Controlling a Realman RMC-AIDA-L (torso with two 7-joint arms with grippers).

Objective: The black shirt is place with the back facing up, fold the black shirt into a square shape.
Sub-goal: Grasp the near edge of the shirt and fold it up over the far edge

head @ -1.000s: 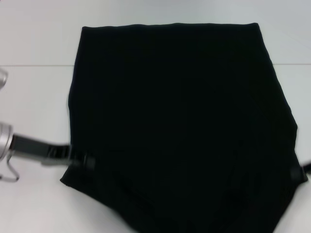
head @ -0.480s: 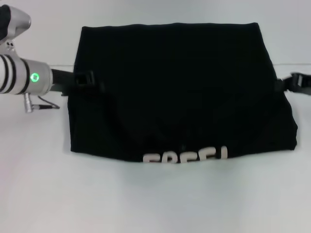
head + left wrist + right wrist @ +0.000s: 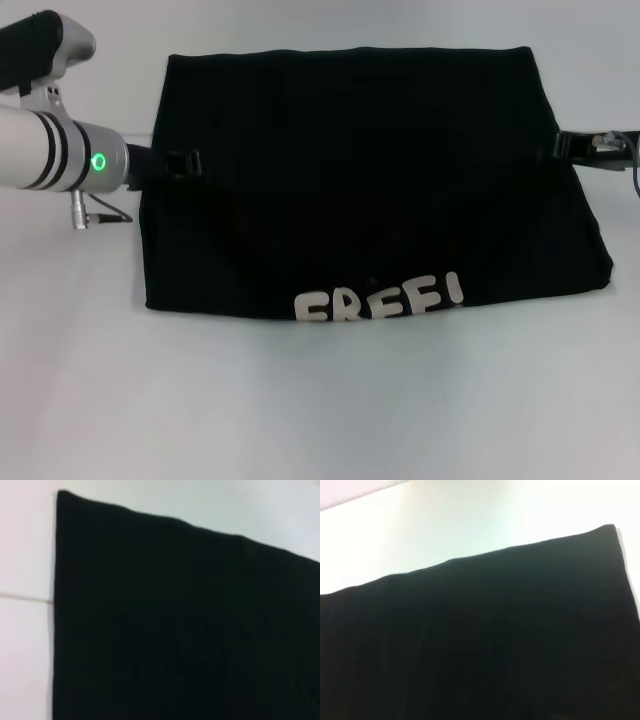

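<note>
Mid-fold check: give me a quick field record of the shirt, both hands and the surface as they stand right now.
shirt: black shirt lying on the table, near part turned over, "FREE!" lettering showing at the near edge
left hand: left hand at the shirt's left edge
right hand: right hand at the shirt's right edge
surface: white table
fold: not yet square

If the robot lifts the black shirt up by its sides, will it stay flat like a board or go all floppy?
Probably floppy: the black shirt already bends over itself, with "FREE!" curling at the near fold. It is likely light, being thin cloth. The left gripper and right gripper sit at opposite sides, so its middle would probably sag.
</note>
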